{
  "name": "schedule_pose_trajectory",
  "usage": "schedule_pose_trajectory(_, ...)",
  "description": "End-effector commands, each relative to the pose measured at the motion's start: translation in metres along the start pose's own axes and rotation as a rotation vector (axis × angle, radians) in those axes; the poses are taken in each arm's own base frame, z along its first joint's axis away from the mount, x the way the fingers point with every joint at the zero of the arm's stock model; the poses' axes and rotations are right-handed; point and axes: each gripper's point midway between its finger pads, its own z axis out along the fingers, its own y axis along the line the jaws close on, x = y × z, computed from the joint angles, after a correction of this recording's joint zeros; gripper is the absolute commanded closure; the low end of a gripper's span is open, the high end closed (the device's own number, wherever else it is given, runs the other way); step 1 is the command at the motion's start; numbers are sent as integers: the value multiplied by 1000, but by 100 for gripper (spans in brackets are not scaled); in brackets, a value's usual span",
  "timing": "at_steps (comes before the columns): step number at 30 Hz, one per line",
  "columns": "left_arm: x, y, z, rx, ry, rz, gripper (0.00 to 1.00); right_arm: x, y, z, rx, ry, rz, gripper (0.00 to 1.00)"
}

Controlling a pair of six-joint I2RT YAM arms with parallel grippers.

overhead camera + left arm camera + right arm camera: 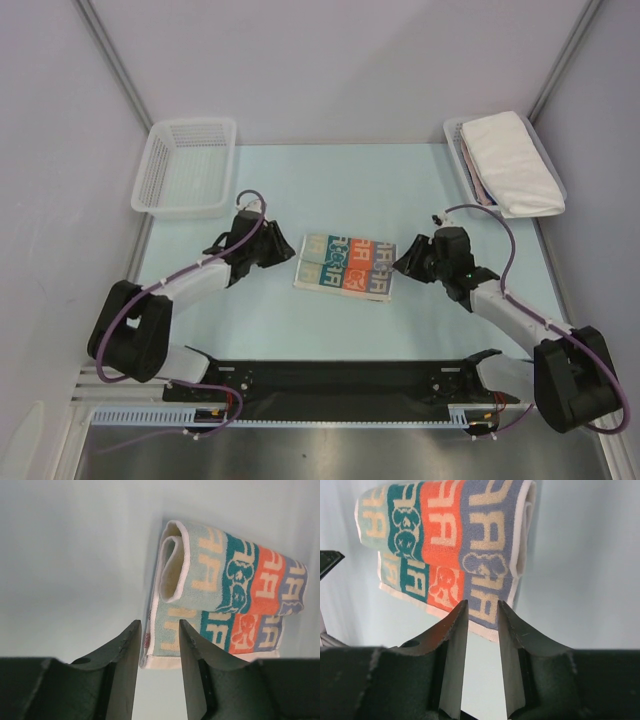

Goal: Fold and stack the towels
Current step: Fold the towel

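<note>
A folded towel (345, 265) with colourful lettering in teal, orange and blue blocks lies flat in the middle of the table. My left gripper (287, 252) sits just off its left edge, and my right gripper (400, 264) just off its right edge. In the left wrist view the towel (225, 590) shows its rolled fold, and the left gripper (159, 630) stands open in front of its near corner with nothing between the fingers. In the right wrist view the right gripper (482, 607) is open a little before the towel's (445, 535) white hem. A folded white towel (512, 160) rests in the right basket on a pinkish one (479, 185).
An empty white mesh basket (185, 167) stands at the back left. Another basket (455, 140) at the back right holds the white towel. Grey walls close in the table on three sides. A black rail (340, 380) runs along the near edge.
</note>
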Motion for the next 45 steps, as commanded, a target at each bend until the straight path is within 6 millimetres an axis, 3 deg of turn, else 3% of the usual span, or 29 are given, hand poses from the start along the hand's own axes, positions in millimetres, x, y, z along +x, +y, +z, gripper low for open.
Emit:
schedule_pose_trajectory(1,-24,-14,-9,-4,-50,0,57,-10,-7,-14,55,-51,13,64)
schedule_pose_trajectory(7,-26,-17,5,-47,13,-31,54,-11,-19,0,131,-5,38,65)
schedule_pose_trajectory(16,-12,-9,37,-107,141,9,53,-21,-15,23,138,14,60,63)
schedule_pose_trajectory(30,-4,-22,35,-31,133,16,49,-17,-16,33,132,22,81,57)
schedule_pose_trajectory(37,13,-10,44,-79,191,24,51,-6,-19,42,145,48,81,57)
schedule_pose_trajectory(43,26,-1,49,-101,225,19,56,7,-28,43,160,69,93,63)
schedule_pose_trajectory(45,29,2,51,-110,234,24,58,8,-29,43,160,69,99,73)
